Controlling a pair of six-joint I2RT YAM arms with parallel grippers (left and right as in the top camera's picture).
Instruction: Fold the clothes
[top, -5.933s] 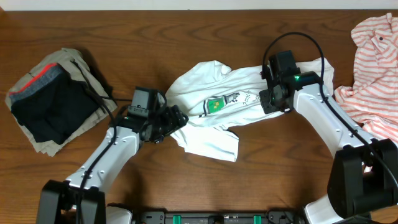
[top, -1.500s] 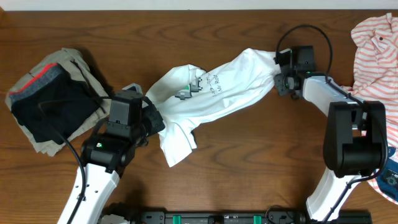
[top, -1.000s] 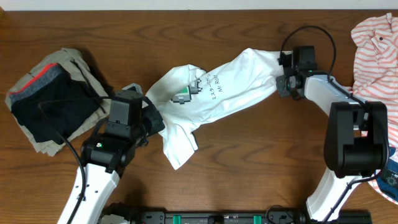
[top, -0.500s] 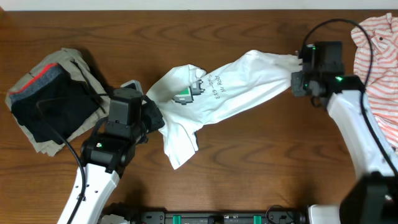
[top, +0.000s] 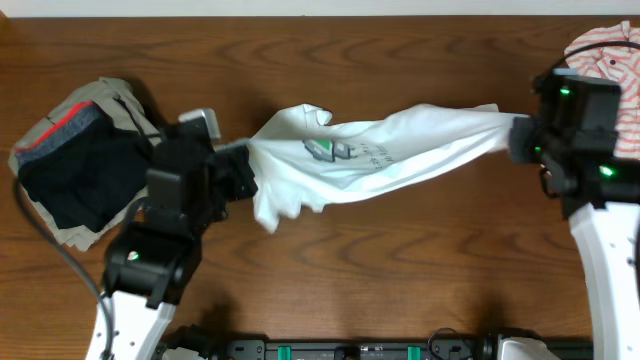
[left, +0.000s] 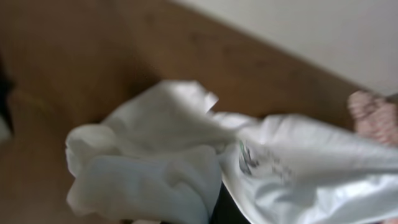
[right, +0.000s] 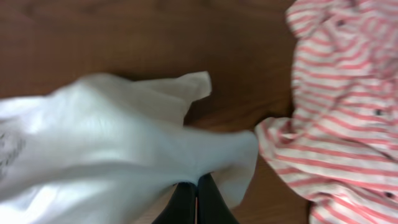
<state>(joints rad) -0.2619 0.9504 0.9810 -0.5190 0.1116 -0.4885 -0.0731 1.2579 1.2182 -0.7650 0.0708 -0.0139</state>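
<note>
A white T-shirt (top: 400, 160) with a green printed emblem (top: 325, 150) hangs stretched from left to right across the middle of the dark brown wooden table (top: 400, 270), spread in a broad band between the two arms. The left gripper (top: 243, 168) has the bunched left end pinched. In the blurred left wrist view the cloth (left: 161, 155) heaps over the fingers and hides them. A loose flap droops towards the near edge just beside that gripper. The right gripper (top: 518, 138) grips the right end. Its wrist view shows the two dark fingers (right: 183, 202) pressed tight together with white fabric (right: 112, 143) clamped between them.

At the far right lies a crumpled pink-and-white striped button shirt (top: 610, 50), partly covered from above by the right arm. In the right wrist view it (right: 342, 112) lies just beside the T-shirt's edge. At the left sits a stack of folded garments, khaki below and black with a red band on top (top: 75, 170), near the left arm.
</note>
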